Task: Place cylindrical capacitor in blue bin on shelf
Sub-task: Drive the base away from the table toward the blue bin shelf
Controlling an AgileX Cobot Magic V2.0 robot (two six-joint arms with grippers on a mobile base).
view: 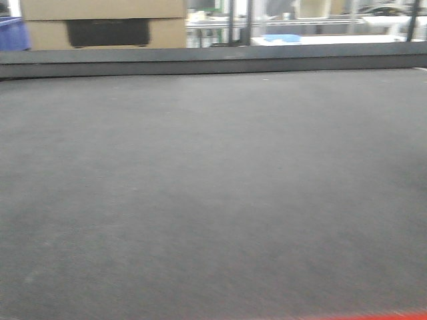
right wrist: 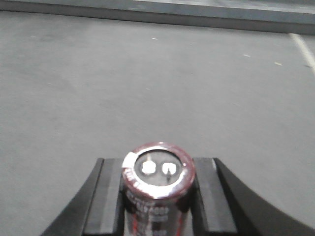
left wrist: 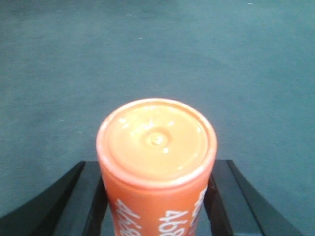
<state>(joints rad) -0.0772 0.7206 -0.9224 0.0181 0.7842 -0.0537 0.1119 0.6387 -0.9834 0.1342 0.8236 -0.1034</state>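
My left gripper point(left wrist: 156, 196) is shut on an orange cylindrical capacitor point(left wrist: 156, 142) with white print, its flat end facing the camera, above a grey-green mat. My right gripper point(right wrist: 158, 196) is shut on a dark maroon cylindrical capacitor point(right wrist: 157, 169) with two silver terminals on its end, above the same mat. Black fingers point(left wrist: 83, 196) point(right wrist: 110, 196) press each body from both sides. The steel shelf shows only as a red strip at the bottom edge of the front view. A corner of a blue bin point(view: 13, 33) shows at the far left of the front view. Neither gripper shows in the front view.
A grey mat point(view: 213, 200) fills the front view, with a dark raised edge point(view: 213, 61) at the back. Behind it stand a cardboard box point(view: 103, 23) and blurred white benches point(view: 320, 30). A red strip point(view: 373, 316) lies at the bottom edge.
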